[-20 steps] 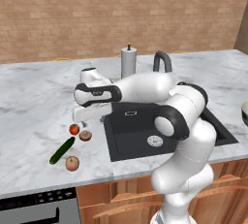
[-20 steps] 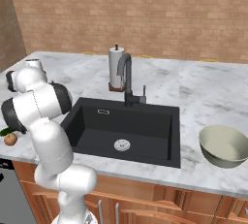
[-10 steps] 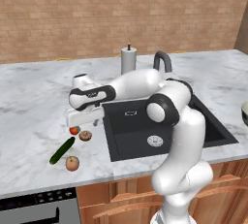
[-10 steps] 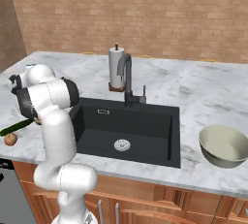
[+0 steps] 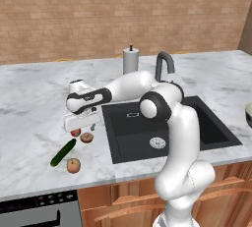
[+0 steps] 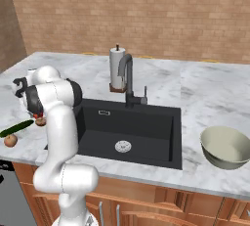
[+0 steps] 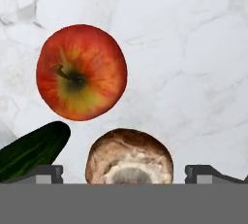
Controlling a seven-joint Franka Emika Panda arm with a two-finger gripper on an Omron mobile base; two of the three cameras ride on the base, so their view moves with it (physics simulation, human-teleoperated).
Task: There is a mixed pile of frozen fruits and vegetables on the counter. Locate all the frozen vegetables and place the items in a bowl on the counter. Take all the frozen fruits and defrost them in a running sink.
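The mixed pile lies on the marble counter [image 5: 34,103] left of the sink [image 5: 162,123]. It holds a red ball [image 5: 75,132], a brownish-white round lump [image 5: 87,137], a dark-green stick [image 5: 63,152] and an orange-tan ball [image 5: 73,165]. My gripper [image 5: 82,125] hangs open just above the red ball and the lump, touching neither. In the hand view the lump [image 7: 129,157] sits between the two fingertips of the gripper [image 7: 127,173]. The red ball [image 7: 81,72] is beyond it and the green stick [image 7: 31,150] is to one side. The cream bowl [image 6: 225,146] stands right of the sink [image 6: 127,132].
A dark gooseneck faucet [image 5: 165,66] and a paper-towel roll [image 5: 130,60] stand behind the basin. A brick wall runs along the back of the counter. My white arm reaches across the sink's left rim. An oven top [image 5: 39,206] shows below the counter's front left.
My arm has swung left and down, bringing the hand from near the sink's left rim to low over the red ball and the lump. The foods have not moved; the jaws stayed open.
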